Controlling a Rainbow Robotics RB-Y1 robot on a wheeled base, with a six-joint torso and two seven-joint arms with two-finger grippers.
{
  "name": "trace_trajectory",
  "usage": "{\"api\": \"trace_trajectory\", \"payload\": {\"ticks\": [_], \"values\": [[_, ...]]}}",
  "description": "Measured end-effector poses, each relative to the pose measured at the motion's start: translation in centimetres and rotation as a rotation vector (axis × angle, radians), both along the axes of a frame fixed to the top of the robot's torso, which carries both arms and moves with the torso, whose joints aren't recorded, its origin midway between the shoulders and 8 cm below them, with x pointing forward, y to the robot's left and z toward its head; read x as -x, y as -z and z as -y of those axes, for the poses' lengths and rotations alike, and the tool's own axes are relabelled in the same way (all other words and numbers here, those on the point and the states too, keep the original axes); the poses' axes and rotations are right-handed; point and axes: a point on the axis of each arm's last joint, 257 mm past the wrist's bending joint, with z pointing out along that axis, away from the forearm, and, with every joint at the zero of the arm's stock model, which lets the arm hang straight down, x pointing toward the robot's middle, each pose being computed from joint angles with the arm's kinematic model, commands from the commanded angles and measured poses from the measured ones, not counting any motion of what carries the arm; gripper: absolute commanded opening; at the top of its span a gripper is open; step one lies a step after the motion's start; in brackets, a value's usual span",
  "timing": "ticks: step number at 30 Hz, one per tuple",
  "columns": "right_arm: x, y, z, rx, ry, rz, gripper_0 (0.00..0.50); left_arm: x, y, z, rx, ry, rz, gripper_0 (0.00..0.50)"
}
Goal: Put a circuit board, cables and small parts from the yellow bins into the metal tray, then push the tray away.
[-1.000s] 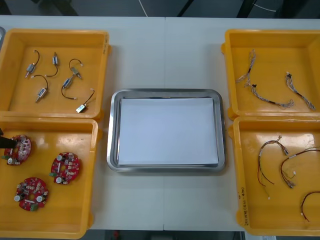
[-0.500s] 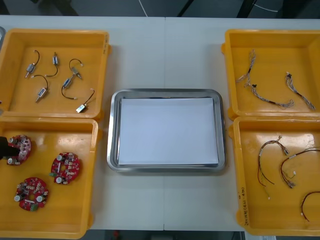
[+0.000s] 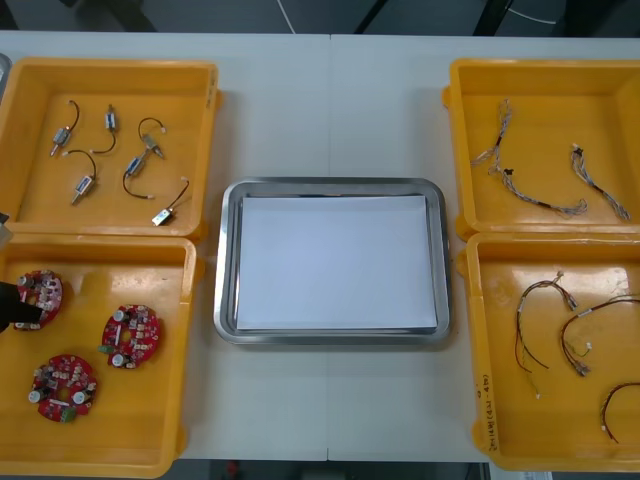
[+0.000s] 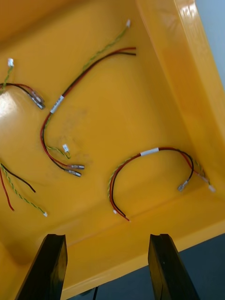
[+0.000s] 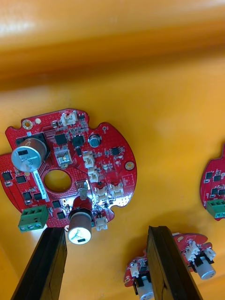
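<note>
I hold the left tool [image 5: 105,232] spread over a circuit board [image 5: 108,159] to straddle it; right tool [image 4: 107,236], spread, moves over cables [image 4: 150,154].

Table [image 3: 330,110]: light, plain top, showing from 12 o'clock down to 6 o'clock.
Seam [image 3: 330,90]: thin line down the tabletop at 12 o'clock.
Room behind [image 3: 420,14]: dark, beyond the far edge at 12 o'clock.
Pale line [image 3: 285,14]: thin, crossing that dark strip.

Light: I found it bright and even across the table [image 3: 330,90].
Glare: pale streaks lay on the yellow bin [image 5: 122,28] wall.
Shadows: faint by the metal tray [image 3: 228,260].
</note>
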Motion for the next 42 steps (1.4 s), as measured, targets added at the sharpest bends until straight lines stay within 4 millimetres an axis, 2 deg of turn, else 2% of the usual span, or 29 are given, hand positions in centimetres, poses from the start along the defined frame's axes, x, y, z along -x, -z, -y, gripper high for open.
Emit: {"api": "trace_trajectory", "payload": {"ticks": [7,13,18,32,42], "values": [[0.4,0.8,-0.5,-0.128,0.219,0.009,0.5,0.2,1.0,-0.3,-0.003,-0.01,-0.008,0.5],[0.2,1.2,-0.5,-0.174,0.317,0.007,0.5,0.6,2.0,-0.6,-0.008,-0.016,-0.023,0.5],[0.2,2.8,0.0,-0.271,0.482,-0.024,0.5,0.7,2.6,-0.6,-0.008,-0.021,-0.024,0.5],[1.1,6.5,1.1,-0.307,0.597,-0.13,0.5,0.2,3.1,-0.8,-0.01,-0.028,-0.019,0.5],[-1.2,7.2,1.7,-0.333,0.632,-0.1,0.5,0.0,2.9,-0.7,-0.007,-0.028,-0.014,0.5]]}}
